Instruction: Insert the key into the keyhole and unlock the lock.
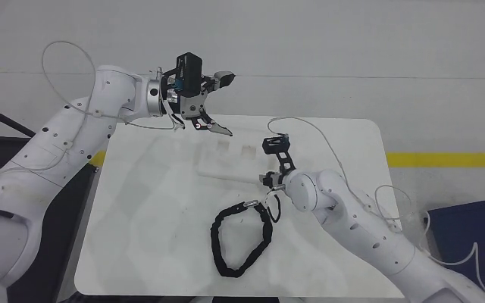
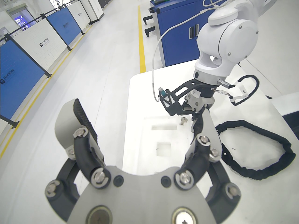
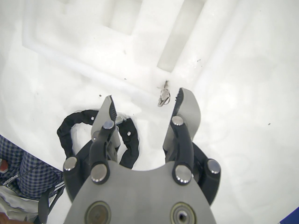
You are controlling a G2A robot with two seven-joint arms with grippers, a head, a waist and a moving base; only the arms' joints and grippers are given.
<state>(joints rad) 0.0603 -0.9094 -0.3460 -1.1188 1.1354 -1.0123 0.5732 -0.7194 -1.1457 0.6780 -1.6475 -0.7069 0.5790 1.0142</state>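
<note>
The right pincer (image 3: 144,104) hangs low, fingers apart, near the small silver key (image 3: 164,95) at the white foam tray's (image 1: 227,163) edge, beside the black fabric-sleeved chain lock (image 1: 241,238). The left pincer (image 1: 225,104), also spread, is raised above the white table's (image 1: 151,227) far edge.

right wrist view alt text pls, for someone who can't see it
The open right gripper hangs above a small metal key lying by a slot in a white foam tray. A black chain lock lies close beside the gripper.
</note>
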